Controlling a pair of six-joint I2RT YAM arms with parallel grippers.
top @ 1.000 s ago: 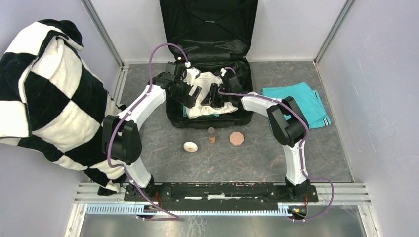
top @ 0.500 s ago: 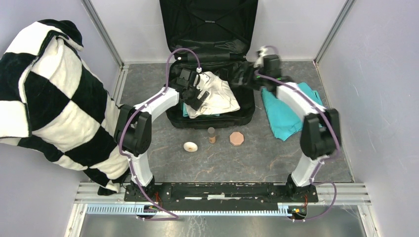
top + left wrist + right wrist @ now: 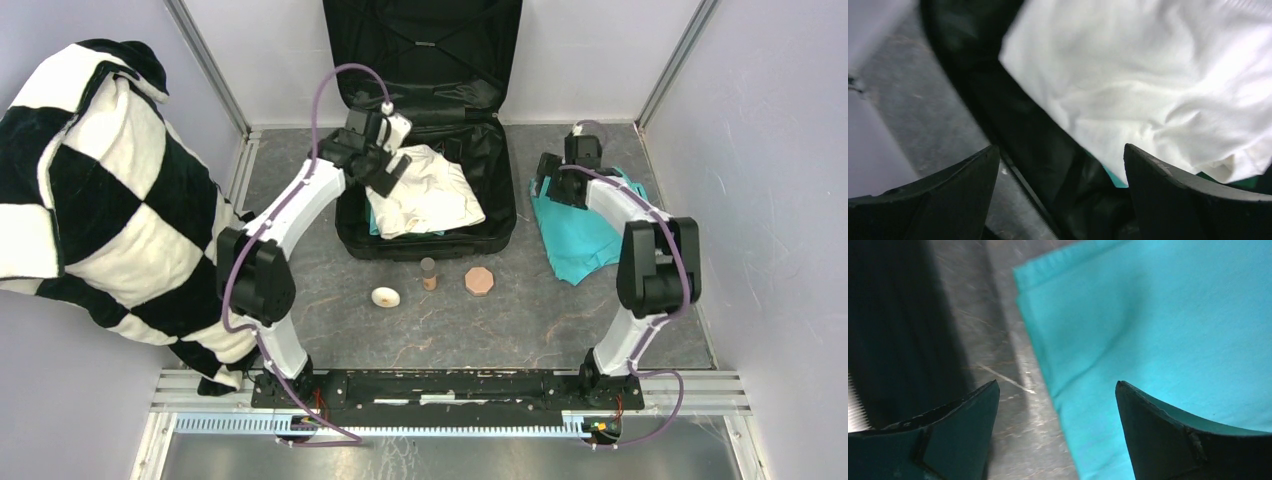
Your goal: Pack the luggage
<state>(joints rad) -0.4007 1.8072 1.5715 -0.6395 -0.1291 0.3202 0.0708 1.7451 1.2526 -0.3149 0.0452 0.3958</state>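
Note:
The luggage (image 3: 500, 205) lies open at the back of the table, its lid (image 3: 420, 50) leaning on the wall. A white garment (image 3: 430, 200) lies inside over a teal cloth (image 3: 375, 226). My left gripper (image 3: 392, 170) hangs open over the luggage's left side. In the left wrist view its empty gripper (image 3: 1060, 155) straddles the black rim (image 3: 1013, 130) beside the white garment (image 3: 1158, 85). My right gripper (image 3: 549, 186) is open over the left edge of a second teal cloth (image 3: 590, 235) on the table. In the right wrist view that gripper (image 3: 1058, 387) holds nothing above the teal cloth (image 3: 1158, 320).
A black-and-white checkered blanket (image 3: 90, 200) hangs over the left wall. In front of the luggage stand a white round piece (image 3: 385, 297), a small brown cylinder (image 3: 428, 272) and an octagonal wooden piece (image 3: 480, 281). Walls close in the table on three sides.
My right arm swung out of the luggage to the right and its jaws opened above the teal cloth, which now lies skewed toward the front. My left gripper shifted slightly back.

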